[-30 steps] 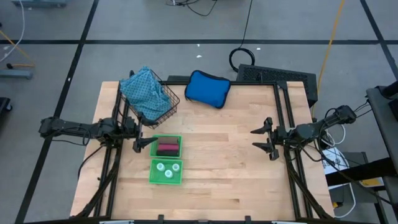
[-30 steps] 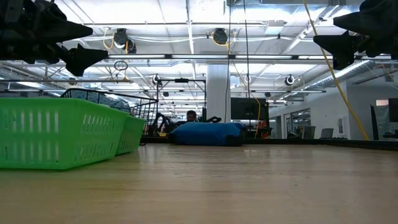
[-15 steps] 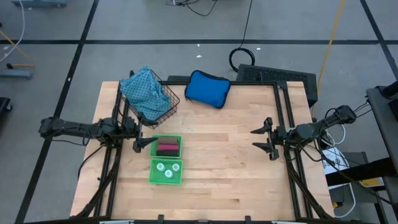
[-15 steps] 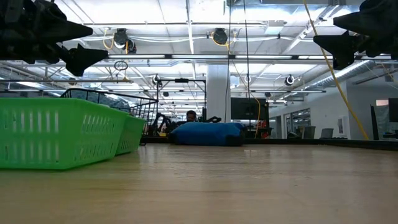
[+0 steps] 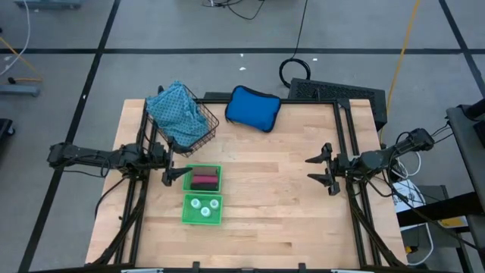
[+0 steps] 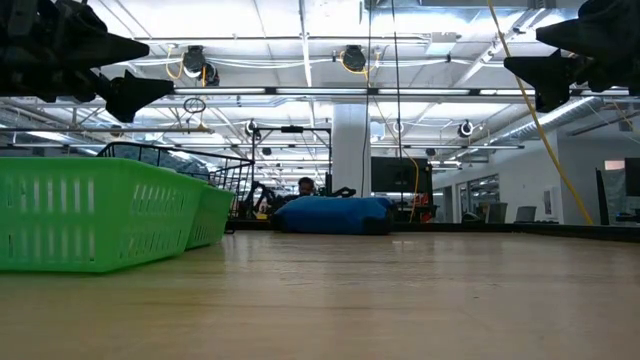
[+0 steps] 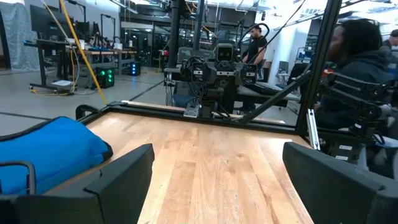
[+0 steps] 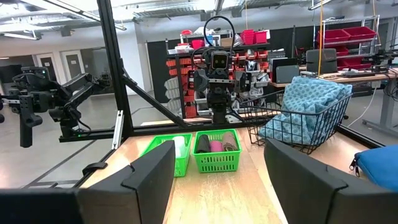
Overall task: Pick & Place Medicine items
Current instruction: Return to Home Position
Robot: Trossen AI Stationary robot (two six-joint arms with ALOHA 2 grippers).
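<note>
The three white bottles stand together in one green basket. The black, pink and brown oblong pieces lie side by side in a second green basket, which touches the first. The second green basket sits just in front of the wire basket, toward the table's front edge. The bottle basket is one step farther from the wire basket along the same line.

The left gripper hangs in the air in front of the wire basket and just off the left edge of the oblong pieces' basket. It holds nothing, and its fingers are spread wide. The low view shows it raised well above the baskets, so it is clear of both the pieces and the bottles.

The right gripper hovers well to the right of the wire basket, across a bare stretch of table from the medicine items. It is also high up, with its fingers parted and empty.

A light-blue patterned cloth fills the wire basket. A blue pouch lies just to the right of the wire basket, at the table's far edge.
</note>
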